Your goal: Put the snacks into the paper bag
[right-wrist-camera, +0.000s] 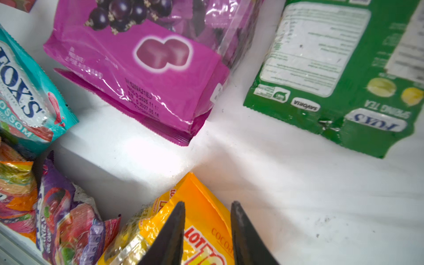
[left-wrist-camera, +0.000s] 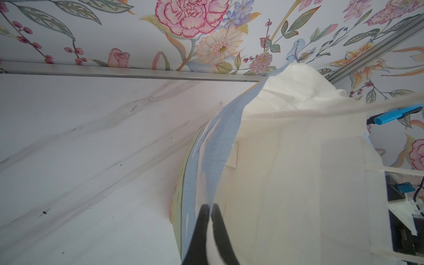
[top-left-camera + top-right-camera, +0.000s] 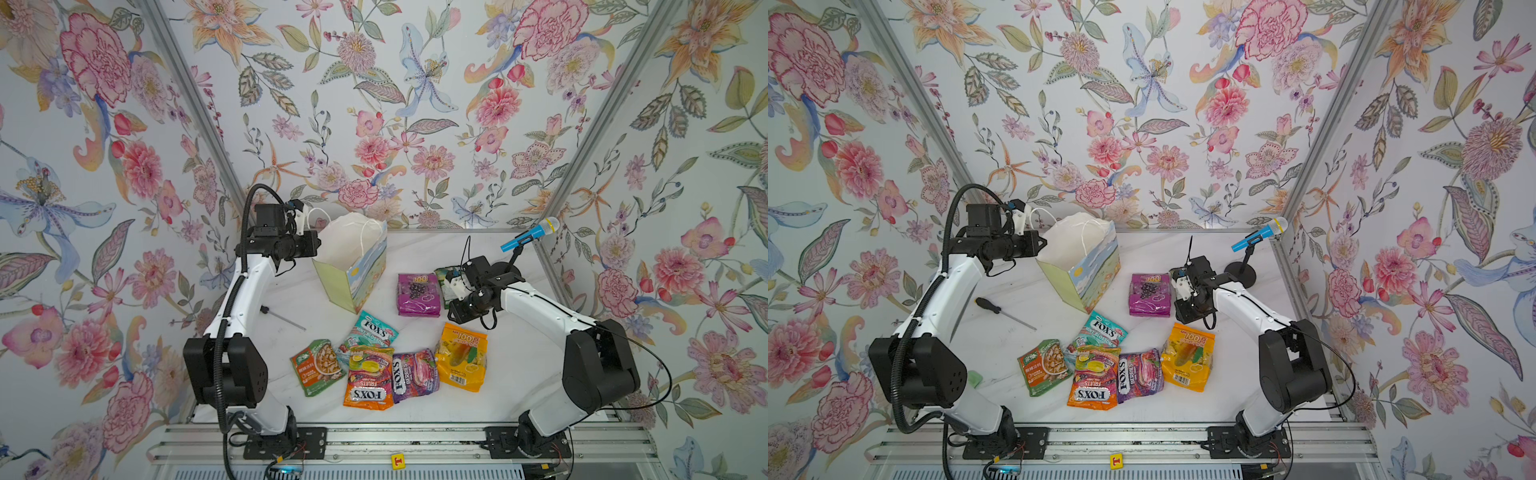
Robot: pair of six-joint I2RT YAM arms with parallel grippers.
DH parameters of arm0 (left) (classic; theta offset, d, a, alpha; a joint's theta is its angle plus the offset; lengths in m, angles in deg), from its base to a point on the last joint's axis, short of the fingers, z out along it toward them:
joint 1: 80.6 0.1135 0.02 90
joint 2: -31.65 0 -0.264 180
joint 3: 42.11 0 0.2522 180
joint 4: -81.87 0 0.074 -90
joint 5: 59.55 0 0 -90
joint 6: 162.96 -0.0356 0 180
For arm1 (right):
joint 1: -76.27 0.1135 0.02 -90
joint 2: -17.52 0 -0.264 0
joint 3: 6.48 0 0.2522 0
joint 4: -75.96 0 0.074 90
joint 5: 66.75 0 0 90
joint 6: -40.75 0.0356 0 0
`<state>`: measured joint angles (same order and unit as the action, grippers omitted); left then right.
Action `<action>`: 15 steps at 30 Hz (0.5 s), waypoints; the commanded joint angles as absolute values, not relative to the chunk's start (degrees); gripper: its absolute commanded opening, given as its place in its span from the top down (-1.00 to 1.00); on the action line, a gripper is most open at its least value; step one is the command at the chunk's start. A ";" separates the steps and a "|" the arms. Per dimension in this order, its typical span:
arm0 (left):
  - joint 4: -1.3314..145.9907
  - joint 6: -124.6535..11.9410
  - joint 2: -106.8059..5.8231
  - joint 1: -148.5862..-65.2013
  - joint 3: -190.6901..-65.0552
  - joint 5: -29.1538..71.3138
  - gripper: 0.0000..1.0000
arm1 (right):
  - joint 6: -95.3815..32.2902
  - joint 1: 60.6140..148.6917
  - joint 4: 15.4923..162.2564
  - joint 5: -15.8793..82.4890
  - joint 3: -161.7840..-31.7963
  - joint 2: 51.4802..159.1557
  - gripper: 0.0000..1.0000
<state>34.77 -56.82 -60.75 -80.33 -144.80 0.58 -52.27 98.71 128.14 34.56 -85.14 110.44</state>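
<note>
Left wrist view: left gripper [image 2: 210,208] is clamped tight on the paper bag [image 2: 286,172] rim, one finger on the painted outside, one on the white inside. In both top views the paper bag [image 3: 353,282] stands at the back of the bench [image 3: 519,374], left of centre, mouth open.

Right gripper [image 1: 207,206] is partly open and holds nothing. It is poised over a corner of the yellow "100" [image 1: 202,220]; can't tell if it touches.

All seven snacks are out on the bench:
- purple "100" [image 3: 417,295] right of the paper bag
- green FOX'S [image 1: 344,80] beside it, half under the right arm
- front row: nut pouch [image 3: 318,365], teal FOX'S [image 3: 370,332], orange FOX'S [image 3: 368,376] overlapping the teal, purple FOX'S [image 3: 415,374] against the orange

Screwdriver [image 3: 1005,311] lies left of the paper bag.
</note>
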 commanded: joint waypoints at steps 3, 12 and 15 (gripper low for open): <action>34.54 -56.35 -61.48 -79.98 -146.66 -1.12 1.00 | -52.95 99.04 130.19 32.41 -84.99 112.67 0.29; 34.24 -56.55 -61.36 -80.00 -146.72 -0.93 1.00 | -52.95 98.79 130.06 32.03 -84.67 113.99 0.32; 34.22 -56.53 -61.39 -80.00 -146.72 -0.93 1.00 | -52.56 98.79 130.06 32.91 -84.22 112.56 0.32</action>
